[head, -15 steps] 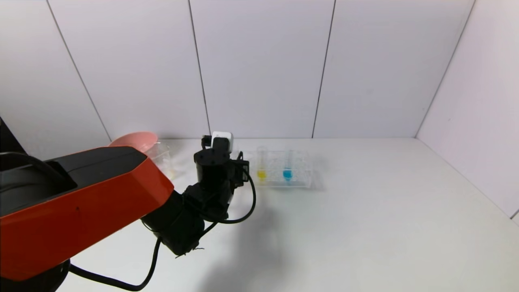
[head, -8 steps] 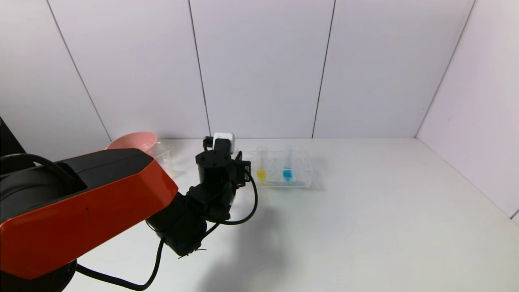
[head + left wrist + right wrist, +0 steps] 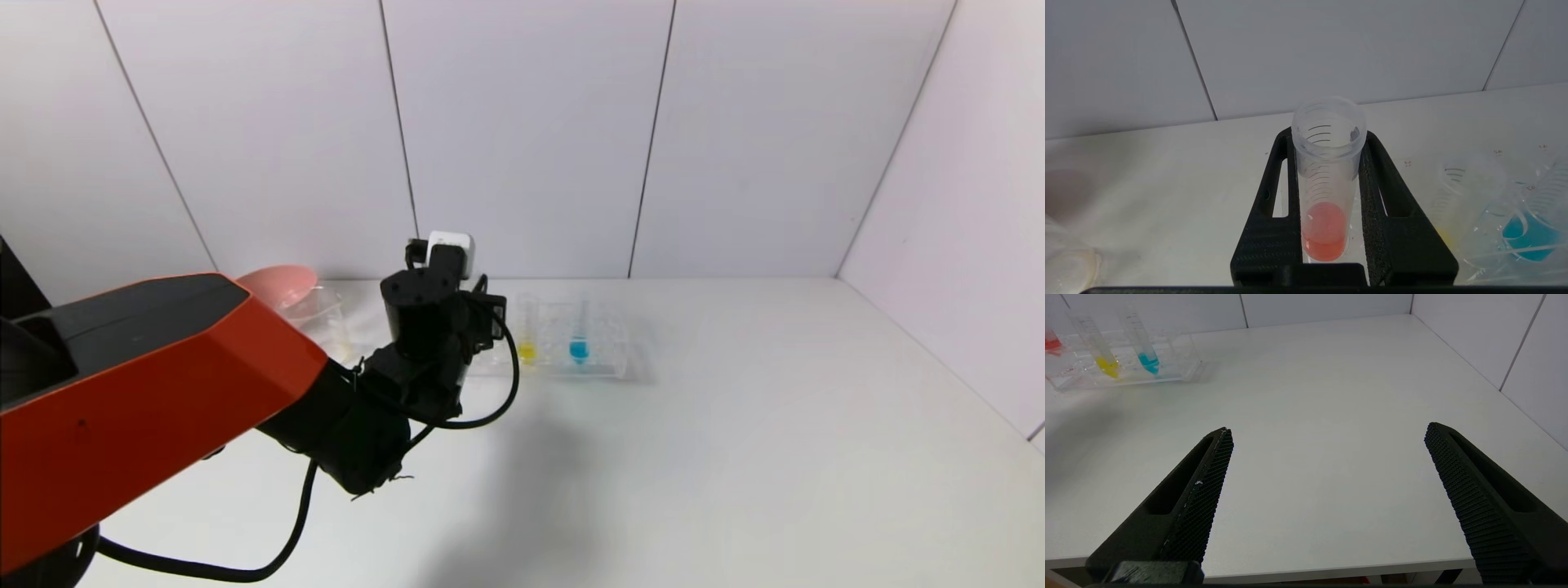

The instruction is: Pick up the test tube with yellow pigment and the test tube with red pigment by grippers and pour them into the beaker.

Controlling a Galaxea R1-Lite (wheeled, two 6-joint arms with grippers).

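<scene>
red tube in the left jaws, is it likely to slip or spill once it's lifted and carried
The test tube with red pigment looks smooth and clear, so it may slip, though the left gripper pinches it between textured pads. It is open-topped but holds little liquid, so kept upright it probably won't spill. It likely weighs little.

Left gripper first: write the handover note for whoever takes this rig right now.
Left gripper: jaws shut on the test tube with red pigment, held upright, red liquid at its bottom, near the rack's left end.
Right gripper: jaws open, empty, parked over bare table.
Test tube with yellow pigment: in the clear tube rack, beside the blue-liquid tube.
Beaker: left of the rack, by the pink bowl.
Done: red tube gripped.
Left: pour red, then fetch and pour yellow.
</scene>
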